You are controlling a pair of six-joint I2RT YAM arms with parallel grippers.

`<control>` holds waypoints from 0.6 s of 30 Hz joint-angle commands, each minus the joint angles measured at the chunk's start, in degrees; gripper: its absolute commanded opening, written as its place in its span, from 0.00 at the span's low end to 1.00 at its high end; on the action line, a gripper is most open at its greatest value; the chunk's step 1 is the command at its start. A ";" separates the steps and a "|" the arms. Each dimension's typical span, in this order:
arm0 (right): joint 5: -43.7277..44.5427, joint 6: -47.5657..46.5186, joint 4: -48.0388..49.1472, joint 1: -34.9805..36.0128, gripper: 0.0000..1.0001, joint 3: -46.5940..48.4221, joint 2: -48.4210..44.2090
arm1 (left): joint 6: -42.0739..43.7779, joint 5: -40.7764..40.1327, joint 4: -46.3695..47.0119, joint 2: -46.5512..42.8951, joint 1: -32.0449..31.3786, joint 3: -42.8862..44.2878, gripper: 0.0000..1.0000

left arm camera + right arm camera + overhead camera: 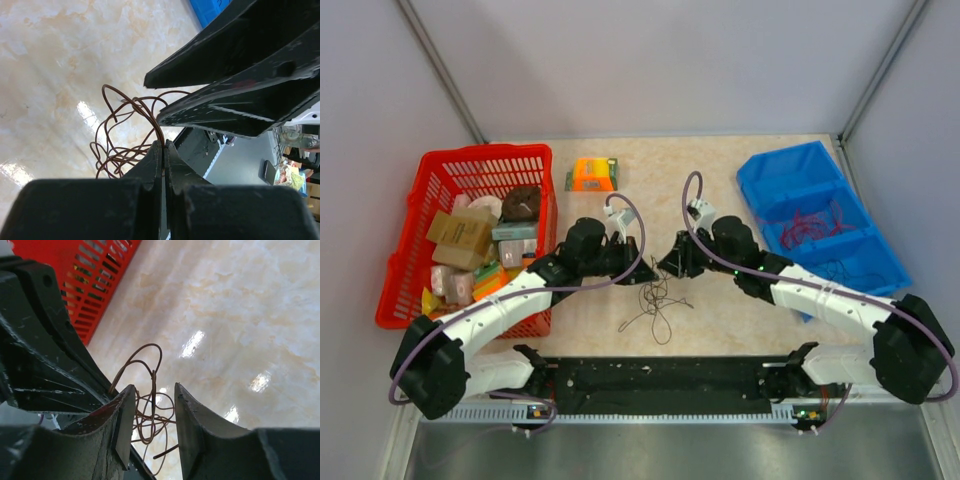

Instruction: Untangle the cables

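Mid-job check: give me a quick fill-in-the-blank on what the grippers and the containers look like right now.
1. The left gripper has its jaws ____ on a strand of the cables.
2. The right gripper has its jaws ____, with a wire loop standing between them.
3. The basket of boxes on the left side of the table is ____.
4. The bin on the right, with loose red wires in it, is ____.

Missing words: shut; open; red; blue.

Brown cables (655, 298), red basket (485, 155), blue bin (790, 165), beige marbled table (720, 322).
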 commanded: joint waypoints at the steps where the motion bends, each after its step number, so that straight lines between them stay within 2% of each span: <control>1: -3.38 0.17 2.64 0.60 0.36 0.23 1.54 | -0.59 1.28 3.04 -1.21 0.25 0.82 0.00; 4: -4.78 1.13 4.31 0.77 0.34 -0.38 2.68 | -0.42 1.19 2.78 -1.57 0.25 0.82 0.00; 7: -4.09 2.10 5.28 1.30 0.06 -0.65 2.95 | -0.33 0.58 2.25 -1.74 0.25 0.82 0.00; 8: -2.78 2.28 4.85 1.56 0.00 -0.56 2.78 | -0.42 -0.21 1.73 -1.83 0.25 0.74 0.00; 10: 1.43 1.93 3.09 2.52 0.00 -0.38 1.90 | -0.68 -2.49 0.94 -2.36 0.25 0.82 0.02; 12: 5.13 1.05 2.12 4.98 0.00 -0.56 0.32 | -0.77 -5.74 -0.30 -2.97 0.16 0.91 0.08; 15: 5.59 1.92 3.08 7.36 0.00 -1.00 -1.79 | -0.24 -7.68 -0.74 -2.36 0.25 1.26 0.17; 18: 5.76 4.90 4.57 8.68 0.00 -2.05 -3.81 | -0.50 -7.95 -1.70 -0.87 0.16 2.14 0.18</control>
